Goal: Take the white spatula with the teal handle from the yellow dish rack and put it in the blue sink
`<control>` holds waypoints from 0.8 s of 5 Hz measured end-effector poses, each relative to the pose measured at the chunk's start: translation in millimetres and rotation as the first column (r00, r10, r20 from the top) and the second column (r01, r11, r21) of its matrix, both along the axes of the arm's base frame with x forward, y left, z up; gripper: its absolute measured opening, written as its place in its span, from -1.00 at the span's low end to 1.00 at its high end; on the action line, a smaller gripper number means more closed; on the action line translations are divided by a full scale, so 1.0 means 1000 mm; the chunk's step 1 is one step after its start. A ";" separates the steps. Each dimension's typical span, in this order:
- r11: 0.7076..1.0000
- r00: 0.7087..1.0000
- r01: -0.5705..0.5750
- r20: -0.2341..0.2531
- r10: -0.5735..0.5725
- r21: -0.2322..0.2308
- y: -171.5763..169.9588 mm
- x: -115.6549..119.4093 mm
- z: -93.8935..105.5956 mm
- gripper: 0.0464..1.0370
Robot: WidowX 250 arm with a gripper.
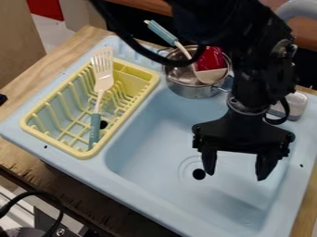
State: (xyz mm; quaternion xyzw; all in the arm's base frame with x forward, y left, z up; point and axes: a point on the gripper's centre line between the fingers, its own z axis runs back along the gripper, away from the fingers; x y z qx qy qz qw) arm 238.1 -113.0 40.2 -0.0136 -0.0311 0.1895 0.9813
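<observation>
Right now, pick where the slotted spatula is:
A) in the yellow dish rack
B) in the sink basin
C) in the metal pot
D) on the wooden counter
A, since the slotted spatula has its teal handle inside the yellow dish rack.

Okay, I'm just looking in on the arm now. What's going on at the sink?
Nothing is being handled right now. The gripper hangs over the pale blue sink, its fingers apart with nothing between them. Beside the basin, a spatula with a teal handle lies in the yellow dish rack. By the basin's far edge is a metal pot holding a red item and a teal-handled utensil.
</observation>
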 end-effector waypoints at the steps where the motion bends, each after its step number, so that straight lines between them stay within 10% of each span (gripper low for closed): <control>1: 1.000 1.000 0.003 -0.028 -0.003 0.014 0.003 -0.005 -0.007 0.92; 4: 0.998 0.998 0.058 -0.017 -0.058 -0.012 0.090 0.014 0.016 0.92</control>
